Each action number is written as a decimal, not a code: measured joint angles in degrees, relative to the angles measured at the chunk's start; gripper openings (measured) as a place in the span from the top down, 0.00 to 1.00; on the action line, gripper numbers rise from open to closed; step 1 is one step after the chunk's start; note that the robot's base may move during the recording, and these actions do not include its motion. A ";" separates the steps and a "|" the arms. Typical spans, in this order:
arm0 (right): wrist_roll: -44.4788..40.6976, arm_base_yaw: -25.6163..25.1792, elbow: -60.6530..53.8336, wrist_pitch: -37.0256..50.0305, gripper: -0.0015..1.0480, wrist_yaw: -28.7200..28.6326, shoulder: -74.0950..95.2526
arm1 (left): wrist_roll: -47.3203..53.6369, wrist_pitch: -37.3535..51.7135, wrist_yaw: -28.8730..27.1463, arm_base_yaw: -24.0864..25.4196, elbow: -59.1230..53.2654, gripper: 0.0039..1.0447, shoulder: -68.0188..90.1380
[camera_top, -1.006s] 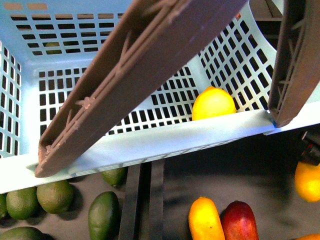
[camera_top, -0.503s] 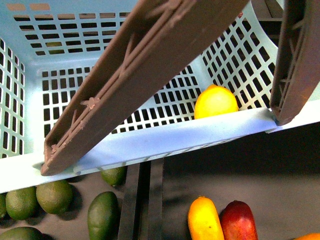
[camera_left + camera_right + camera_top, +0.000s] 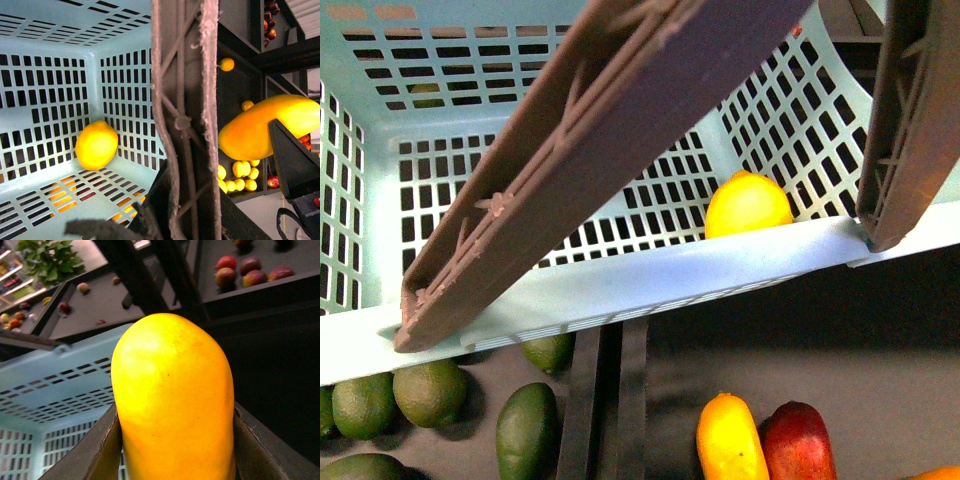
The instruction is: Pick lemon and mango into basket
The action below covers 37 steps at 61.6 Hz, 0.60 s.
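The teal slotted basket [image 3: 650, 275] fills the front view, its two brown handles [image 3: 610, 150] swung up. My left gripper [image 3: 187, 210] is shut on one brown handle [image 3: 185, 115], which runs straight up between its jaws. The lemon [image 3: 748, 203] lies inside the basket at a corner of the floor, also plain as the lemon [image 3: 96, 144] in the left wrist view. My right gripper [image 3: 175, 455] is shut on the mango [image 3: 172, 395], which stands up between both fingers [image 3: 95, 450]. The mango [image 3: 265, 127] hangs beside the basket, outside its wall, above its rim [image 3: 60, 365].
Under the basket on a dark shelf lie green avocados [image 3: 527, 430], another yellow mango [image 3: 730, 440] and a dark red mango [image 3: 798, 440], with a black divider [image 3: 610, 400] between. Shelves behind hold red fruit [image 3: 240, 270] and small yellow fruit [image 3: 240, 172].
The yellow-orange fruit and the dark gripper part at the front view's right edge have left that view. The basket has swayed slightly and the lemon stays in its corner.
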 joint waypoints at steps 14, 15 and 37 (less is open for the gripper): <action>1.95 7.93 2.19 1.57 0.51 4.17 4.48 | 0.00 0.00 0.11 0.00 0.00 0.95 0.00; 2.05 8.50 2.38 1.64 0.51 4.57 5.07 | 0.00 0.00 0.11 0.00 0.00 0.95 0.00; 3.37 14.84 4.48 1.42 0.34 8.31 11.58 | 0.00 0.00 0.07 0.00 0.00 0.95 0.00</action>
